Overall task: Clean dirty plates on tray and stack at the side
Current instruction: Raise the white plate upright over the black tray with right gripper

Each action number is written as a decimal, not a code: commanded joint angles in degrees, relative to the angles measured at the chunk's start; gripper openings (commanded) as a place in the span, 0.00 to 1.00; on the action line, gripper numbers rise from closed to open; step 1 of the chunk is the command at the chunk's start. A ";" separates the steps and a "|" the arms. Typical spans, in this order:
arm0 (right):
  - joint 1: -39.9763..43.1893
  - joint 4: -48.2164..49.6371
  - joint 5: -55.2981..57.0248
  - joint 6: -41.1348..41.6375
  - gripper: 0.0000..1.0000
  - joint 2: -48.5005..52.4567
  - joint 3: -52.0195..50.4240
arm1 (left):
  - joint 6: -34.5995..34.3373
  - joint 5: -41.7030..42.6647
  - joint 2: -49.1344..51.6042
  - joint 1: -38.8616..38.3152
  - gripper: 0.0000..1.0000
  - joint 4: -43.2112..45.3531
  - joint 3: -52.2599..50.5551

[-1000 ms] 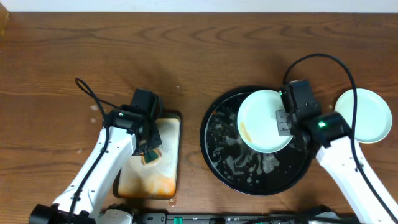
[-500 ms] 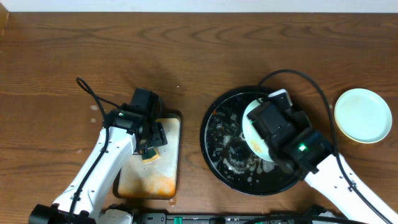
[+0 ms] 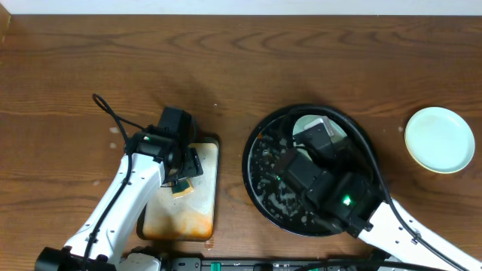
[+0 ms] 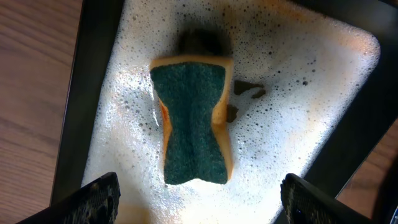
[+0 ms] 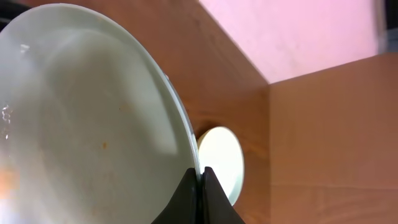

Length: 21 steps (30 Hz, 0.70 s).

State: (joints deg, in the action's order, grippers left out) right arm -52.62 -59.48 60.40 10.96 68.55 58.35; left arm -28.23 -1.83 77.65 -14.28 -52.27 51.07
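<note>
We count two plates: one pale plate [image 3: 440, 139] on the bench [image 3: 226, 60] at three o'clock, and a second plate [image 5: 87, 130] nearer centre, mostly hidden overhead. One round black tray [image 3: 254, 162] at four o'clock. One rectangular soapy tray [image 4: 298, 81] at eight o'clock. One sponge [image 4: 193, 121]. Two robot arms: left arm [image 3: 128, 196], right arm [image 3: 410, 229].

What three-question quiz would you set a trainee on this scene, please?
1. True or false: the left hand is clamped on the sponge.
2. What does the right hand pinch? A. the sponge; B. the rim of the tilted plate; C. the rim of the black tray.
3. Fill in: the second plate lies on the ____, to the right of the black tray.
Key: 1 false, the left hand is open and the sponge lies free on the foam; 2 B; 3 table.
</note>
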 commanded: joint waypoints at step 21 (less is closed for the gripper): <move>-8.07 0.15 13.38 -1.84 0.01 -0.50 1.03 | 0.57 -0.28 -0.83 0.28 0.84 -0.11 -0.24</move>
State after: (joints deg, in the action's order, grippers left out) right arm -60.20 -59.51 68.47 9.56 68.55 58.35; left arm -28.23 -1.83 77.65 -14.28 -52.27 51.07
